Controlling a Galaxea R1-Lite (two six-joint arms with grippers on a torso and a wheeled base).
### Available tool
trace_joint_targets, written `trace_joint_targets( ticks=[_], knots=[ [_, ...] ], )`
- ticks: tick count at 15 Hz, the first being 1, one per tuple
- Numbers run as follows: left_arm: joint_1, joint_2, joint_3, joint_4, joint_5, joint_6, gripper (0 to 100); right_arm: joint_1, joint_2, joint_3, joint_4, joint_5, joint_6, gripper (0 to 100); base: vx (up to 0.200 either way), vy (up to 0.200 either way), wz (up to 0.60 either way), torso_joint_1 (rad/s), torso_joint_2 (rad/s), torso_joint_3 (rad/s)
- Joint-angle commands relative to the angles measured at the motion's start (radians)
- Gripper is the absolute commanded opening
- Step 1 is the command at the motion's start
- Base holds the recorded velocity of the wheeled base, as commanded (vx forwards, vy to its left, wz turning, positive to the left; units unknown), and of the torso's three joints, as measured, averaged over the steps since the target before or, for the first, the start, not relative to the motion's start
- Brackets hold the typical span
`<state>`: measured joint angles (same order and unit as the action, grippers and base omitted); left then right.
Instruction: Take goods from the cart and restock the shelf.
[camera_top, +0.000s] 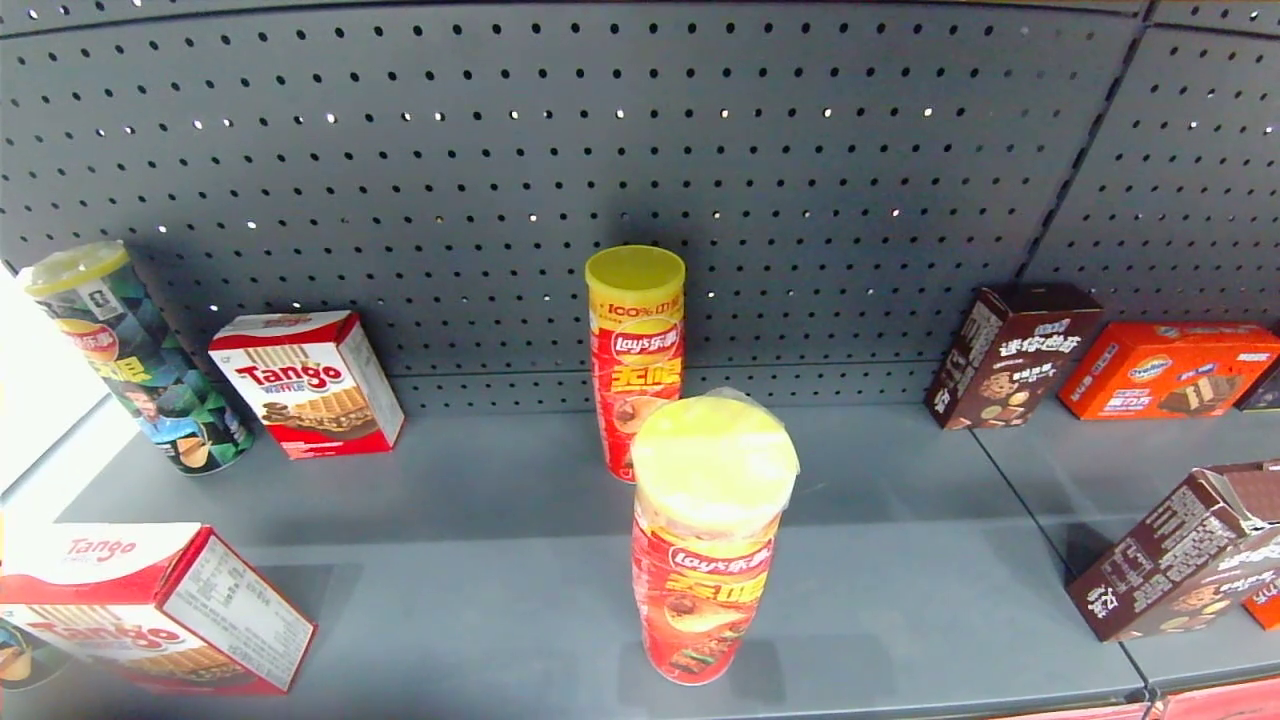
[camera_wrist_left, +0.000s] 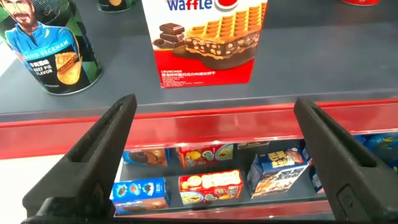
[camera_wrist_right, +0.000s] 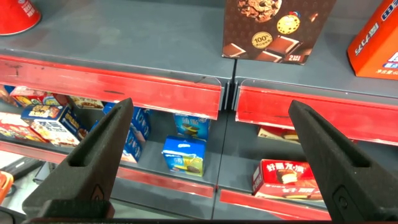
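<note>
On the grey shelf, a red crisp can with a yellow lid stands upright near the front edge, and the rest is placed from it. Just behind this front can, close to the pegboard back wall, a second red can stands upright, apart from it. Well to the left of the front can, at the back, is an upright wafer box, with a dark green can farther left. At the front edge on that side stands another wafer box. To the right of the front can, at the back, a brown biscuit box has an orange box beside it. Nearer the front on that side, a second brown box stands upright. The left end effector hovers before the shelf's red price rail, left of the front can and facing the front wafer box, its jaws spread wide with nothing between them. The right end effector hangs before the rail to the right of the front can, below the second brown box, equally wide open and empty. Under the rail, small packets line a lower shelf.
</note>
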<state>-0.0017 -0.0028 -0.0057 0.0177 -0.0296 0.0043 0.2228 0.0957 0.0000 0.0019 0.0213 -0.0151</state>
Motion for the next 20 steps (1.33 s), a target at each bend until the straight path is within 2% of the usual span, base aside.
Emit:
trace_joint_targets(
  ticks=[1, 3, 5, 20],
  knots=[
    [0.000, 0.003, 0.000, -0.001, 0.000, 0.000, 100, -0.065, 0.002, 0.000, 0.001, 0.000, 0.000, 100, 0.000, 0.000, 0.00, 0.000, 0.00, 0.000],
    [0.000, 0.003, 0.000, -0.001, -0.001, 0.002, 100, -0.270, -0.010, 0.000, 0.001, 0.000, 0.000, 100, 0.000, 0.000, 0.00, 0.000, 0.00, 0.000],
    [0.000, 0.003, 0.000, -0.001, 0.002, -0.003, 100, -0.232, -0.096, 0.000, -0.002, 0.000, 0.000, 100, 0.000, 0.000, 0.00, 0.000, 0.00, 0.000],
    [0.000, 0.003, 0.001, -0.002, -0.006, 0.003, 100, -0.237, -0.093, 0.000, 0.000, 0.002, 0.000, 100, -0.013, 0.000, 0.00, 0.000, 0.00, 0.000]
  ],
)
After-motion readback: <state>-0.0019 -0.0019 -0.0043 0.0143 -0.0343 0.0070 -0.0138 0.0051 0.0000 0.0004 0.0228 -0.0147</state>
